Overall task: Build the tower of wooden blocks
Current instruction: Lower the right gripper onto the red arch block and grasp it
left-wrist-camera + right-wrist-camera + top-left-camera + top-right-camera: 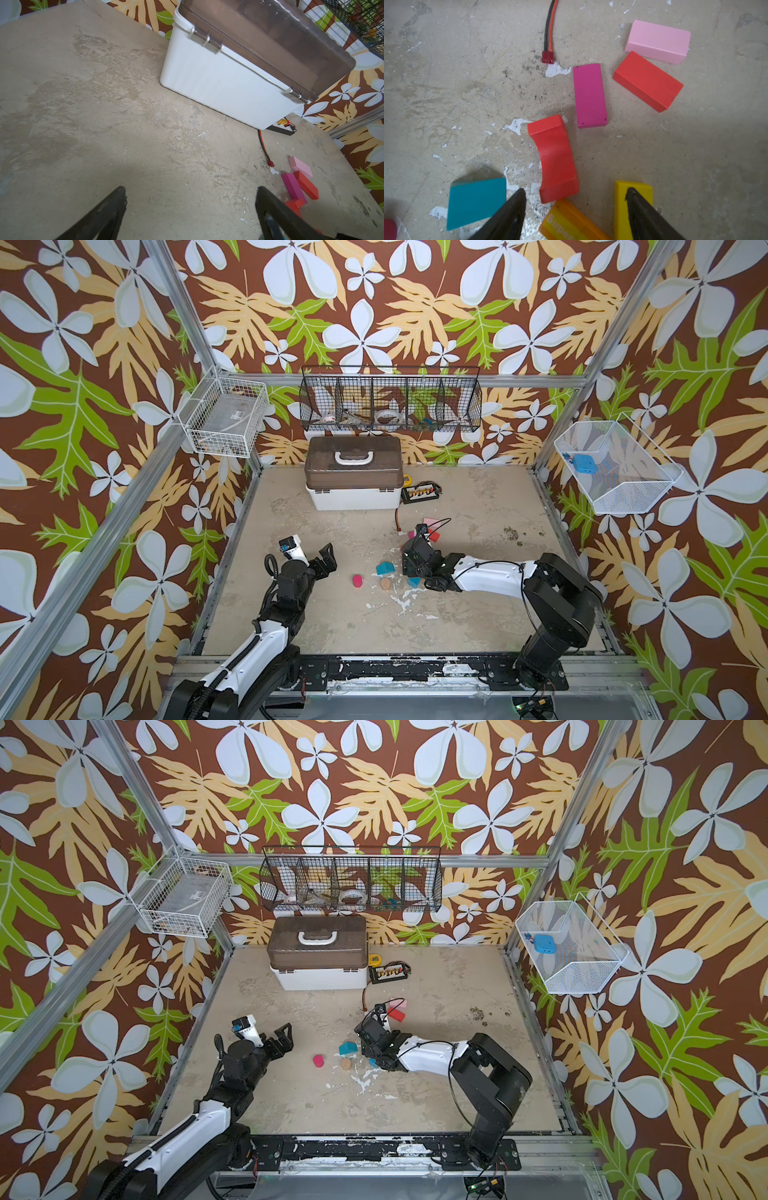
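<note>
Arch block [554, 160] lies just ahead of right hand [576, 190].

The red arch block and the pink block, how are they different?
Colour: the red arch block is bright red; the pink block is pale pink. Shape: the red arch block has a curved scoop in one long side; the pink block is a plain bar with straight sides. Neighbours: the red arch block lies next to the teal block; the pink block lies by the red bar. Both lie flat on the table, unstacked.
</note>
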`<state>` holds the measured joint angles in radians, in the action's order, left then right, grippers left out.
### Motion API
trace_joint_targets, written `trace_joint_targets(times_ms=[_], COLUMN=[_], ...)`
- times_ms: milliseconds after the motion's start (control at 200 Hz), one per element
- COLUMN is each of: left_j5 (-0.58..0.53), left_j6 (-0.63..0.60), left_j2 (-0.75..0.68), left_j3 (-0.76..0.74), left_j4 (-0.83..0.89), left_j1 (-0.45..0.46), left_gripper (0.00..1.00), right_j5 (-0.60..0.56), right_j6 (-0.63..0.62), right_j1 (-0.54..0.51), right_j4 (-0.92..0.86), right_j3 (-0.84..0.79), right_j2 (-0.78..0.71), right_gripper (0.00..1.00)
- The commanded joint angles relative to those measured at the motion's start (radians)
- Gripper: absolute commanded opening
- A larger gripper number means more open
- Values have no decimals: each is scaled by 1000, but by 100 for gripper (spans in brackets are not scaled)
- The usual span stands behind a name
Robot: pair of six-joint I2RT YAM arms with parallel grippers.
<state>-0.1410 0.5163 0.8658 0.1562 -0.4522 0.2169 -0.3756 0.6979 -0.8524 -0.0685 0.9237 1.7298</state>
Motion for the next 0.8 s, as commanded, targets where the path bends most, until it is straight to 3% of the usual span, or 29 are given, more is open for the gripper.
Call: trace_joint_targets(times_ms=[0, 581, 797], left_j5=[3, -1, 15], left_j6=[-15, -15, -19], left_j2=[2, 7, 10], left_j3=[9, 12, 11], left_j4=[-27, -28, -33], left_j1=[0, 1, 0], left_gripper=[98, 98, 98], right_j5=[-44, -51, 19], right_j6=[-11, -42, -78], right_j1=[2, 128, 129], right_j4=[-28, -9, 30], right_j3=[17, -78, -89], right_j2=[26, -46, -109], right_gripper=[77, 70, 66])
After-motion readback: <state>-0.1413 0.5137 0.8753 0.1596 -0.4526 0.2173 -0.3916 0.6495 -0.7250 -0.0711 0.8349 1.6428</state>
